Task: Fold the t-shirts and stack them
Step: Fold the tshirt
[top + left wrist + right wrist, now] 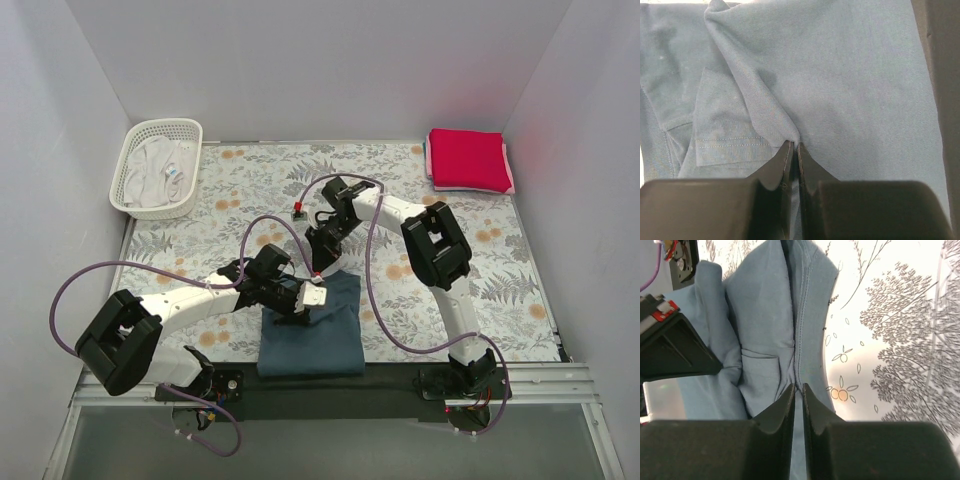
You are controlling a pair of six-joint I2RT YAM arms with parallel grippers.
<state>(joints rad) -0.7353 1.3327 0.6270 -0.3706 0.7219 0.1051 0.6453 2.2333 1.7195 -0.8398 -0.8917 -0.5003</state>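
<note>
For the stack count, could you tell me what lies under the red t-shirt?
A pale pink t-shirt peeks out from under the red t-shirt; the rest is covered.

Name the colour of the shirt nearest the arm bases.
The shirt is slate blue; top external view.

**Right gripper pinches a seam of blue cloth**

The right gripper (798,388) has its two dark fingers drawn almost together on a raised, stitched fold of the slate blue t-shirt (765,315) (the ridge runs straight into the gap). The shirt lies bunched on the floral-print cloth (890,340), which is bare to the right. The left gripper (670,347) presses into the shirt on the left.
</note>
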